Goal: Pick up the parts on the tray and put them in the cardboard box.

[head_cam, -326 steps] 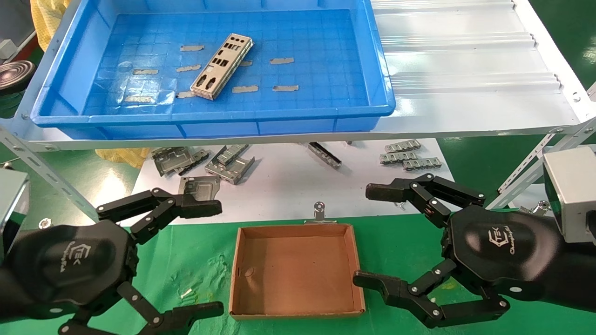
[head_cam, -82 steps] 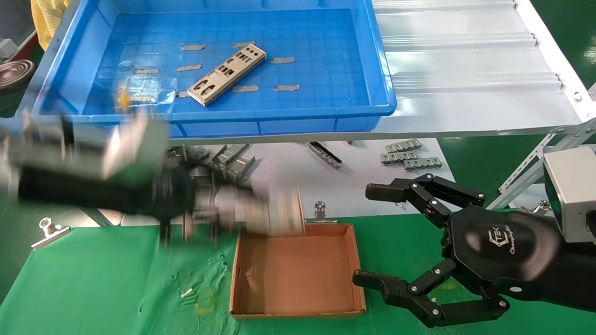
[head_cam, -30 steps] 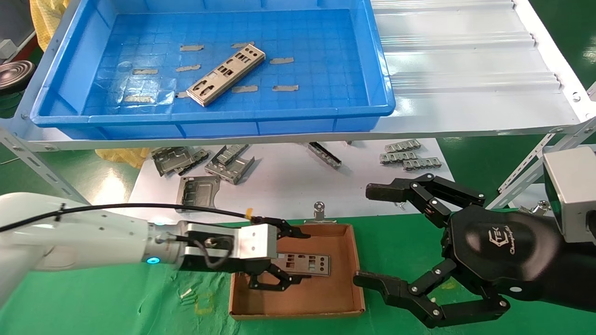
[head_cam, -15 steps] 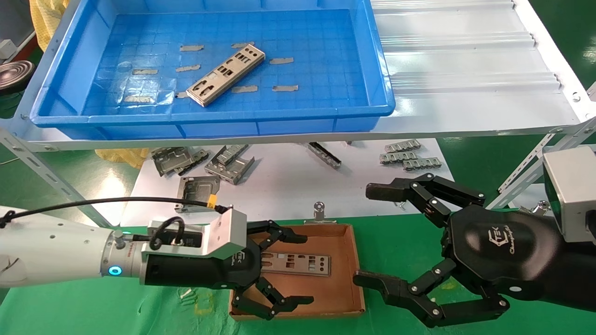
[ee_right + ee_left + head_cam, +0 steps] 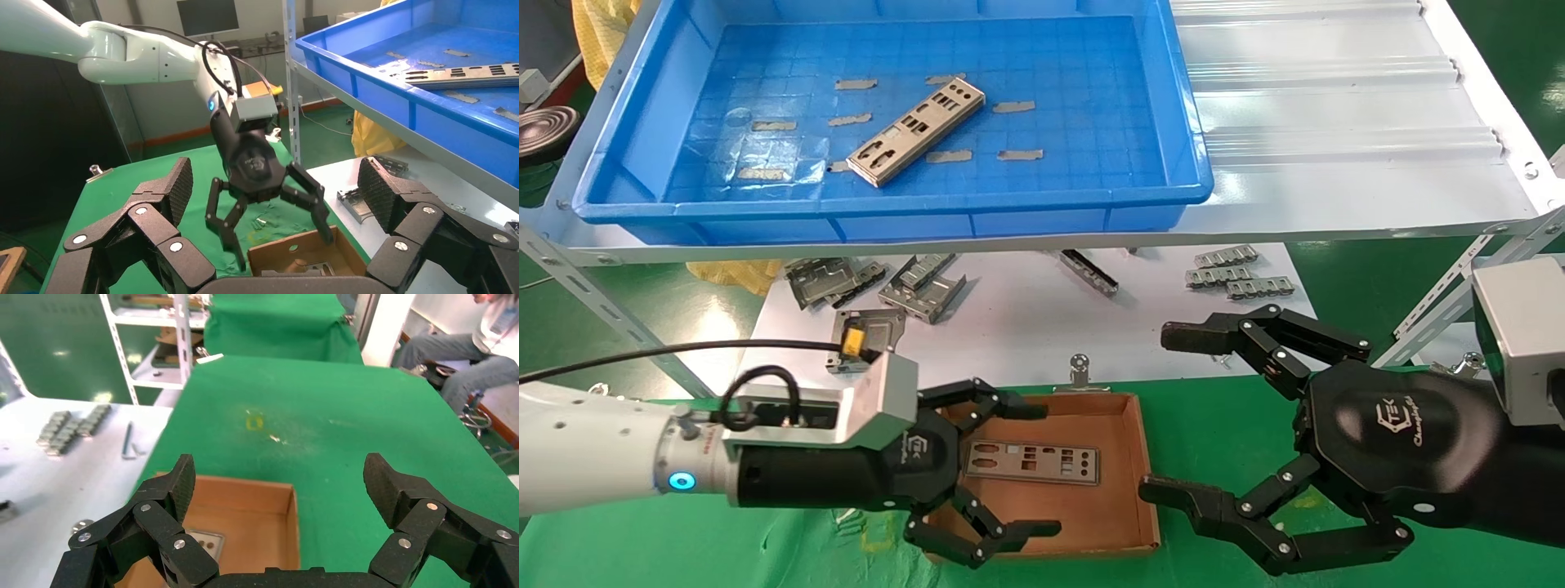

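**A:** Count it off for me, how many plates?

**B:** Two parts. One part in the box (image 5: pixel 1031 462) lies flat on the floor of the cardboard box (image 5: pixel 1138 457), long side running across it. One part in the tray (image 5: pixel 917 130) sits at a slant on the gridded floor of the blue tray (image 5: pixel 1181 106), up on the white shelf (image 5: pixel 1336 106).

**A:** And the claws?

**B:** Two, both spread wide, both empty. The left claw (image 5: pixel 1017 469) reaches over the left side of the box, one finger above the far wall, the other over the near wall, with the plate lying between them and untouched. From the left wrist view the fingers (image 5: pixel 177 487) are far apart, with the box below and a corner of the plate showing.

**A:** The right one?

**B:** The right claw (image 5: pixel 1173 412) hangs just right of the box, fingers splayed, nothing in it.

**A:** Anything else in the tray?

**B:** Grey tape strips (image 5: pixel 1020 153) stuck to its floor; I count about nine.

**A:** And lower down?

**B:** On the white surface (image 5: pixel 1026 327) behind the box are bent grey brackets (image 5: pixel 923 286) in a loose cluster on the left, one lone long piece (image 5: pixel 1088 271) in the middle, and three small ridged pieces (image 5: pixel 1238 278) stacked on the right. The green cloth (image 5: pixel 682 555) lies under the box.
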Robot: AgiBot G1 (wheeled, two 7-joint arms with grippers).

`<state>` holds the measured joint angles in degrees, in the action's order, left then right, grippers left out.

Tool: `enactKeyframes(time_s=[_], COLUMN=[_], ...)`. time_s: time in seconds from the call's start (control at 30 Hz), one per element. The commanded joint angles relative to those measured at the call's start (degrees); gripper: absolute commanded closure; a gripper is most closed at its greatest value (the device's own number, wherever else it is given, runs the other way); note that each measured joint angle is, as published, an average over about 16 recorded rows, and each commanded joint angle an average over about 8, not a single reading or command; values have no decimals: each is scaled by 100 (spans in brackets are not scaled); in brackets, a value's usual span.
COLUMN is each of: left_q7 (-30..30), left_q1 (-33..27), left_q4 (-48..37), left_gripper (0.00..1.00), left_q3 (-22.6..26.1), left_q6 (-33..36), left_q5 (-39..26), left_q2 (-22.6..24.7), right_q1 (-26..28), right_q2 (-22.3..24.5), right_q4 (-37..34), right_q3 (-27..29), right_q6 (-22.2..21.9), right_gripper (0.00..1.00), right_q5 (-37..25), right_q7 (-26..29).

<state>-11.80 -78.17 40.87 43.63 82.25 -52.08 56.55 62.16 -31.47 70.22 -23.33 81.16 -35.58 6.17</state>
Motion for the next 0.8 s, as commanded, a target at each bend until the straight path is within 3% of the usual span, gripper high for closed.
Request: enactKeyframes(time_s=[0.03,0.8], left_q7=[88,1111], left_q1=[65,818], left_q4=[127,1612], left_gripper=[0,0], left_q3=[-107,-1361], left_q6=[13,170], left_q5=[40,504], left_q2=[-84,-1061], right_q1=[0,0], right_q2=[0,0], right_q4=[0,0], right_q3=[0,0], right_q6=[0,0], right_gripper=[0,0], right_q5=[0,0], right_q7=[0,0])
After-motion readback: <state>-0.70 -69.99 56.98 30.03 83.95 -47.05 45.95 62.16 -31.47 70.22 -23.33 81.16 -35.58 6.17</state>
